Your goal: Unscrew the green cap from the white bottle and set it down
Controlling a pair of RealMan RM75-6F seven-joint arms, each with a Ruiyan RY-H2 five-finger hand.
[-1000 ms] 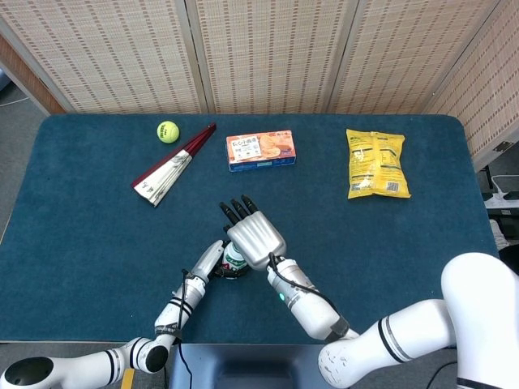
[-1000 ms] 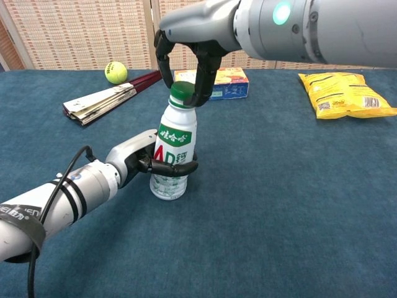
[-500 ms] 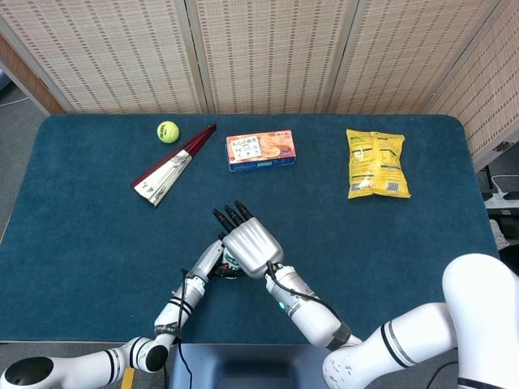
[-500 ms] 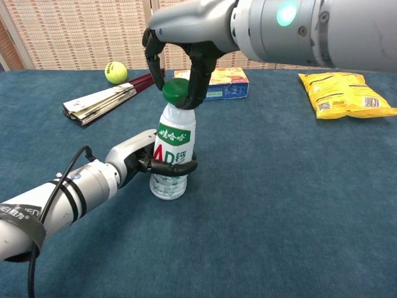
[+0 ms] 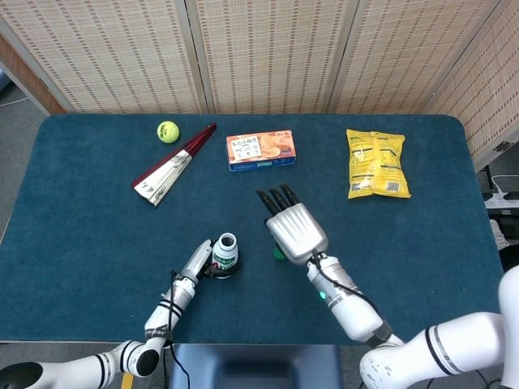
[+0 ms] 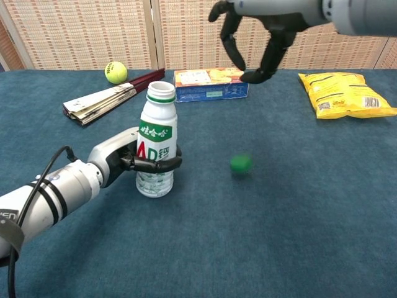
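Observation:
The white bottle (image 6: 155, 149) (image 5: 225, 251) stands upright on the blue table (image 5: 81, 227) with its mouth uncovered. My left hand (image 6: 133, 161) (image 5: 199, 261) grips its lower body from the left. The green cap (image 6: 240, 163) (image 5: 278, 254) is on the cloth to the right of the bottle, slightly blurred, and in the head view it is partly hidden by my right hand. My right hand (image 6: 254, 43) (image 5: 296, 231) hovers well above the cap, its fingers spread and curved downward, holding nothing.
A tennis ball (image 5: 168, 131) and a folded fan (image 5: 172, 166) lie at the back left. A biscuit box (image 5: 261, 151) sits at the back centre and a yellow snack bag (image 5: 375, 163) at the back right.
My right hand lifted the green cap off the bottle, moved right and up, and let it go; the cap now sits on the cloth. The bottle shifted slightly left in my left hand.

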